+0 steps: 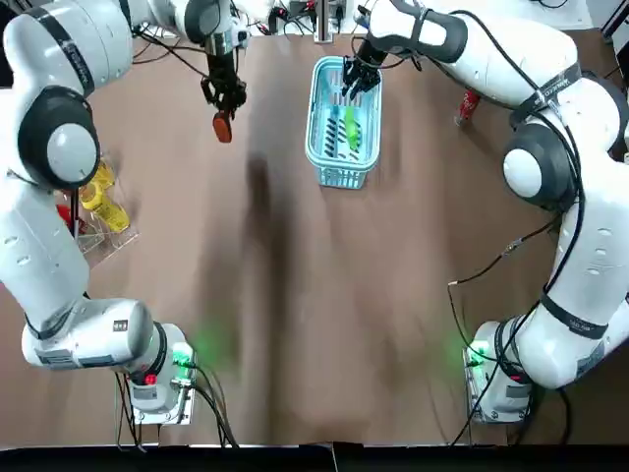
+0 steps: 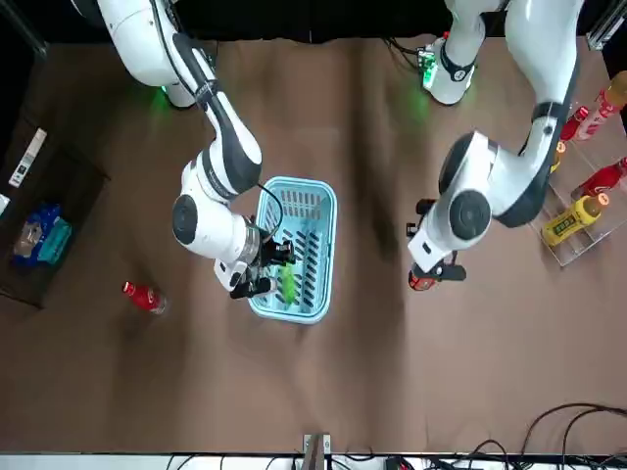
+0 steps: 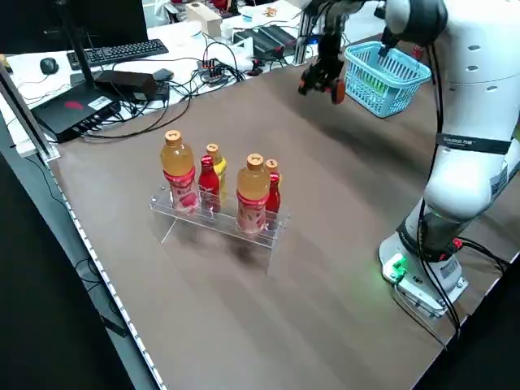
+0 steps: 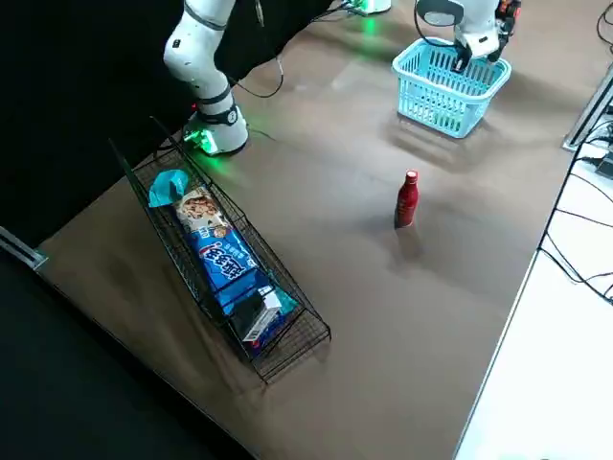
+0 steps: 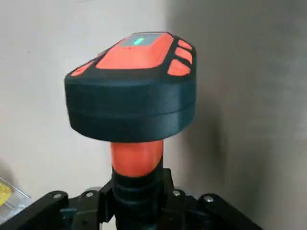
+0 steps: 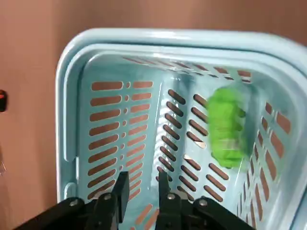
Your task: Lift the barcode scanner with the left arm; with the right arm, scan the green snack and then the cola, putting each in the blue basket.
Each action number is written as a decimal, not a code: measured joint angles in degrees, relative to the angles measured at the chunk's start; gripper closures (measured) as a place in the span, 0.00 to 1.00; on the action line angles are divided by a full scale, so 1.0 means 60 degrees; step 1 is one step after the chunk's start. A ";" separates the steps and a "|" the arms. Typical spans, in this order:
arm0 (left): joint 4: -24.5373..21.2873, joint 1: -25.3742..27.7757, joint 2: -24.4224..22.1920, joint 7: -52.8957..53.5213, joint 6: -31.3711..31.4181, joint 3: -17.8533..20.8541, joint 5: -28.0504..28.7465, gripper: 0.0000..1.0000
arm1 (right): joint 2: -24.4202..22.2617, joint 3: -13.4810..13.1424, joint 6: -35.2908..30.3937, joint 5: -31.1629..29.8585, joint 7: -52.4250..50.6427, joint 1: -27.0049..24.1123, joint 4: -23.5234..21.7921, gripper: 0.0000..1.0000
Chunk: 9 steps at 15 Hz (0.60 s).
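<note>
Over the basket (image 1: 314, 128) the right gripper (image 1: 359, 79) hangs parted, snack (image 1: 350, 128) already inside, while the left gripper (image 1: 224, 93) beside it clamps the scanner (image 1: 223, 126) aloft for the cola (image 1: 468, 106).

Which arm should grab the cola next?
Right. The right gripper is empty over the basket, snack inside, and the cola stands on its side. The left gripper holds the scanner.

We are in a robotics lab staged as a shop checkout: two white arms (image 1: 565, 246) bolted to a brown counter (image 1: 324, 295), a barcode scanner (image 5: 132, 86), racked bottles (image 3: 252, 191) and packaged snacks (image 4: 225, 259), with a keyboard (image 3: 118, 53) and tangled cables (image 3: 215, 69) on the side desk (image 3: 175, 32).
</note>
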 joint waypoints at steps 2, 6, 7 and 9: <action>-0.0224 0.0504 0.0663 0.0420 0.0455 0.0007 0.0526 0.66 | -0.0076 -0.0052 -0.0175 -0.0001 0.0002 -0.0101 0.0116 0.68; -0.1174 0.1067 0.1081 0.0475 0.2106 0.0048 0.1182 0.66 | -0.0773 -0.0185 -0.2614 -0.0180 -0.0167 -0.1308 0.0270 0.69; -0.1457 0.1154 0.1116 0.0455 0.2483 0.0099 0.1448 0.66 | -0.0930 -0.0198 -0.3242 -0.0200 -0.0426 -0.1760 0.0335 0.69; -0.1870 0.1291 0.1137 0.0452 0.3035 0.0136 0.1634 0.66 | -0.1119 -0.0220 -0.4056 -0.0309 -0.0852 -0.2580 0.0537 0.68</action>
